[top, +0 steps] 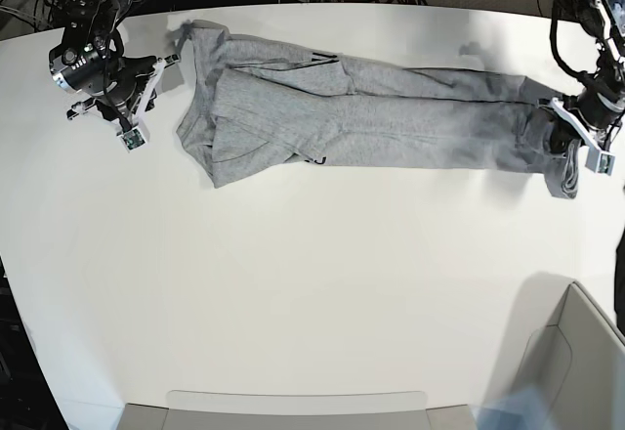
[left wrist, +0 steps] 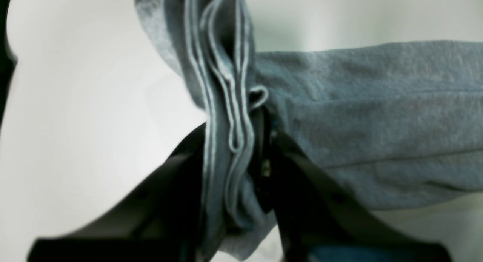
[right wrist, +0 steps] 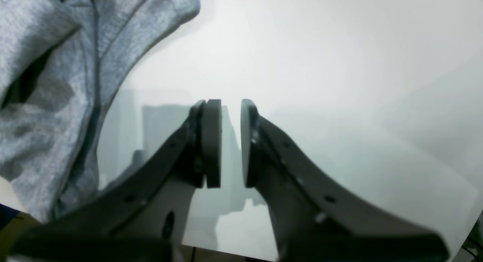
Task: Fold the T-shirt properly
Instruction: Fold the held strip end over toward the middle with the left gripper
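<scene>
The white table [top: 293, 283] fills nearly the whole base view, and stretched along its far half lies the T-shirt [top: 391, 117], a long heather-grey band running almost side to side, one end bunched and folded over, the other narrowing toward the table's edge. At the near edge sits a grey bin [top: 576, 362] in the corner and a shallow grey tray [top: 293, 408] along the front.

Over to the left gripper [left wrist: 241, 141]: it's got the shirt, no doubt about it. In the left wrist view the dark jaws are pinched around a thick bundle of stacked hems [left wrist: 222, 103], several stitched edges layered together, with the rest of the cloth trailing away to one side.

And the right gripper [right wrist: 231, 141] hangs over bare tabletop just beside the bunched end of the shirt. Its pads [right wrist: 212, 141] stand slightly apart with a narrow clear gap between them, nothing in it, no cloth touching.
</scene>
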Motion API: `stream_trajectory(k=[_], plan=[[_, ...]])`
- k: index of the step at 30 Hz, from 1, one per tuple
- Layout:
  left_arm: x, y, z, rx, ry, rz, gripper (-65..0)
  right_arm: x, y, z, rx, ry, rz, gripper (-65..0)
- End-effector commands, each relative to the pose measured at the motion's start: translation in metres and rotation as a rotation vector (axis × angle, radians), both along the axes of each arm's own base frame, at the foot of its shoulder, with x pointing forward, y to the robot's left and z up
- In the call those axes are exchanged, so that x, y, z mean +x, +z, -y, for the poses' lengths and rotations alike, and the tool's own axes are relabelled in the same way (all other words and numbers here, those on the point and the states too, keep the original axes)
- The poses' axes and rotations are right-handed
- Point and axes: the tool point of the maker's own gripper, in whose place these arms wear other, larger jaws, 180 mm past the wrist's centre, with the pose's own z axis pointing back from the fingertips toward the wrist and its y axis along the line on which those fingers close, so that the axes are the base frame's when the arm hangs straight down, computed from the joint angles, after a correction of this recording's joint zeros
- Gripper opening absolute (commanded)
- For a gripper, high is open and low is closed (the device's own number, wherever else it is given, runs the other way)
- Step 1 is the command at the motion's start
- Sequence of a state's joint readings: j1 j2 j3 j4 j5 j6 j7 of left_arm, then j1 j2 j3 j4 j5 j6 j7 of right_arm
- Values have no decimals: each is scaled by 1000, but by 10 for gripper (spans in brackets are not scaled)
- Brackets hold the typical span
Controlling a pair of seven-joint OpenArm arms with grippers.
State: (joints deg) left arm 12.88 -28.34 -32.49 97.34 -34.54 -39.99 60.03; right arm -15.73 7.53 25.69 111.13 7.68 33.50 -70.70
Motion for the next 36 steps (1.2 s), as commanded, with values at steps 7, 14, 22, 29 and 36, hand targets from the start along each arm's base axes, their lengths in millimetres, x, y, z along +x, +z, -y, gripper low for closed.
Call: stream_trajectory(k=[7,14,22,29,36], plan=[[-3,30,43,22,-83,88,-650,5,8,1,-9,17,30,-555],[1,13,104,-82,-140,55,-650,6,8,2,-12,18,31,-555],[2,3,163,-207,-168,37,-650,6,8,2,-11,18,31,-555],[-3,-10,202,-298,-162,19,-650,5,8,3,-16,21,29,-555],[-7,-30,208,-322,-140,-38,-650,5,8,4,-16,19,28,-555]])
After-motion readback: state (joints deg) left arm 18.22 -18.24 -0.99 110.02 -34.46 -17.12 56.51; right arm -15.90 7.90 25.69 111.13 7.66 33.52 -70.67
